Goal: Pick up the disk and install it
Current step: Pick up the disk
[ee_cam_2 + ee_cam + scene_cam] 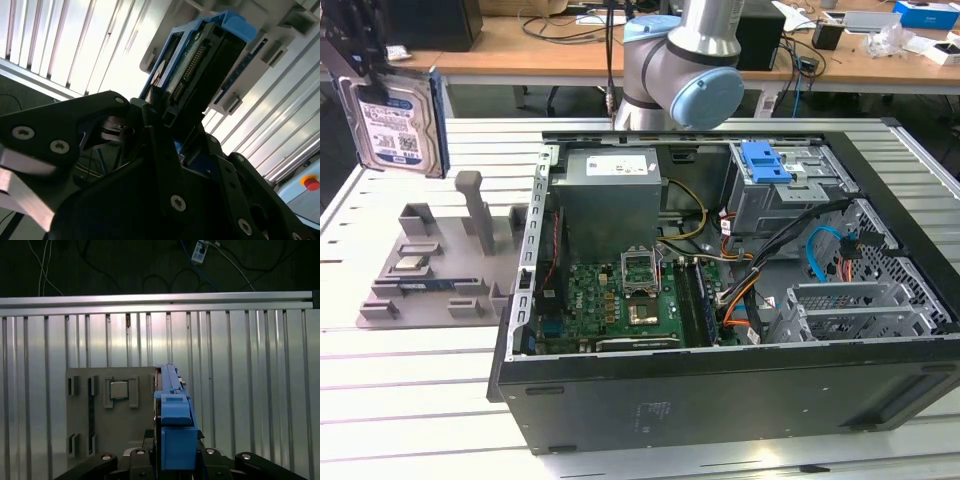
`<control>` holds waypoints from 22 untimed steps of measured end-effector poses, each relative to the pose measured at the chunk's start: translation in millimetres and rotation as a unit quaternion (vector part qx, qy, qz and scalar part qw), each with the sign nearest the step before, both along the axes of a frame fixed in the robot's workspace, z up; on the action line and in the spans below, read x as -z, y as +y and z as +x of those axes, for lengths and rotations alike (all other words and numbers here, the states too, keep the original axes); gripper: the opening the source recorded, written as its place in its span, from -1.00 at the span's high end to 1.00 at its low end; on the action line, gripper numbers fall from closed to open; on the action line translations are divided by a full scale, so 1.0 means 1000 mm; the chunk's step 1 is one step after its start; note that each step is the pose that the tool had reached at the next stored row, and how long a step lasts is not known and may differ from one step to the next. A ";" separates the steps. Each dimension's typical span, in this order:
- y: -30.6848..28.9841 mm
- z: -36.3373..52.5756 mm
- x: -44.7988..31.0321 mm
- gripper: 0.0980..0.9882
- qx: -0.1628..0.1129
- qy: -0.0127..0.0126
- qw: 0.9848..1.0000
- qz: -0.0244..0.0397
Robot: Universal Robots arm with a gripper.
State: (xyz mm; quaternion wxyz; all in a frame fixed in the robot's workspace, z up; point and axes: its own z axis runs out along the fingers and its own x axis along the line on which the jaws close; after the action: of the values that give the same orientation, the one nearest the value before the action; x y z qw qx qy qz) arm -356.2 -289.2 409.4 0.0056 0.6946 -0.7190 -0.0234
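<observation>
In the exterior view, the gripper [348, 62] holds the disk [398, 125] upright in the air at the exterior view's far left. The disk is above the grey fixture [430, 275] and well apart from the open case [720, 400]. In the second wrist view, the black fingers [160, 145] are clamped tight on the disk. In the first wrist view, the disk stands edge-on between the closed jaws, over the fixture.
</observation>
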 end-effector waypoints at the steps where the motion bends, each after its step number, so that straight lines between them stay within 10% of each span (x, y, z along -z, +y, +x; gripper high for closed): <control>1: 0.0000 0.0000 -0.0029 0.39 0.000 0.000 1.000 0.000; 22: 0.0024 0.0000 -0.0644 0.40 0.000 0.000 1.000 0.000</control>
State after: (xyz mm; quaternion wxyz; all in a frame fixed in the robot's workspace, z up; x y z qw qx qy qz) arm -356.2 -286.8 473.9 0.0056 0.6946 -0.7190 -0.0234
